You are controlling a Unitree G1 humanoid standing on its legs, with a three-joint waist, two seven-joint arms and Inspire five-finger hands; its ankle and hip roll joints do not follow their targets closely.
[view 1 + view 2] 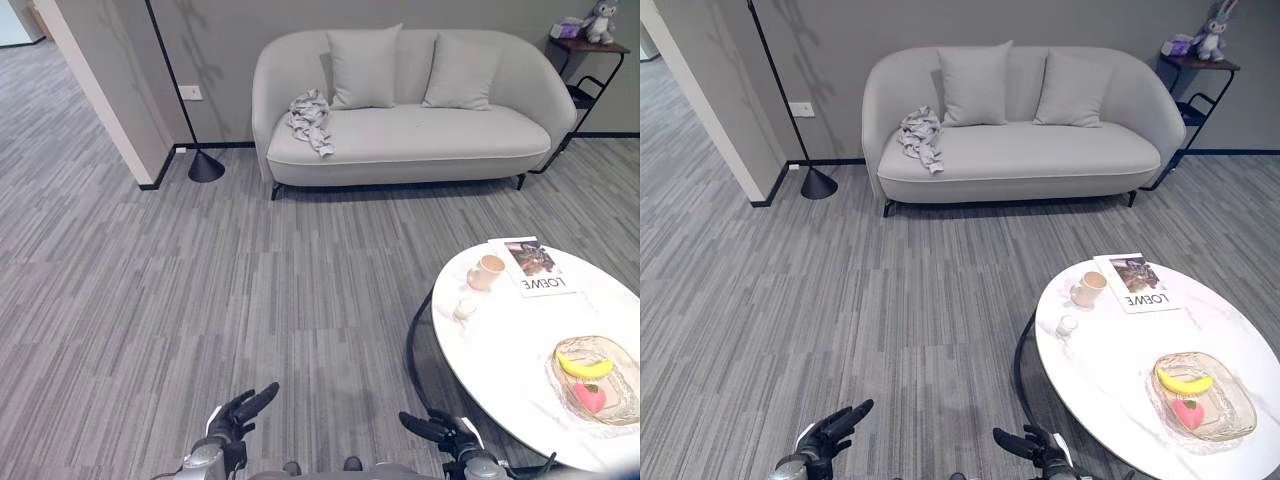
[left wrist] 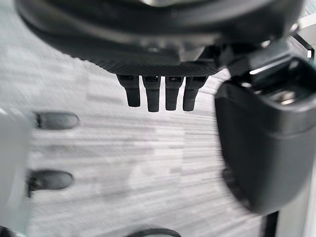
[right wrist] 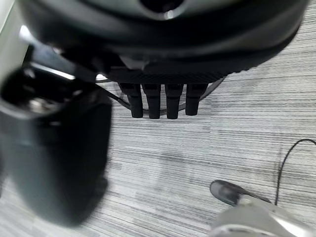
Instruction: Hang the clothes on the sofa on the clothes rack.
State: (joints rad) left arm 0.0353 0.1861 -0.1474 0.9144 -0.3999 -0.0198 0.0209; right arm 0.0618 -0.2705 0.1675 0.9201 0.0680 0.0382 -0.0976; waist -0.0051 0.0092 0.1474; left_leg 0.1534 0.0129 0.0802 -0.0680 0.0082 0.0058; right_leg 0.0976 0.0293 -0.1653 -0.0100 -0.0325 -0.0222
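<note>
Clothes (image 1: 310,120): crumpled grey heap on the left end of the sofa (image 1: 420,140), far across the floor. Left hand (image 1: 240,410): near, low, fingers straight, holding nothing. Right hand (image 1: 432,430): near, fingers straight, empty, beside the round white surface (image 1: 520,350) at right.

We lose the side shelf (image 1: 590,60) at the 2 o'clock frame edge, floor lamp (image 1: 180,100) top cut at 11. Round table (image 1: 500,340) clipped at 4 o'clock. Plush toy (image 1: 600,20) looks like a rabbit.
</note>
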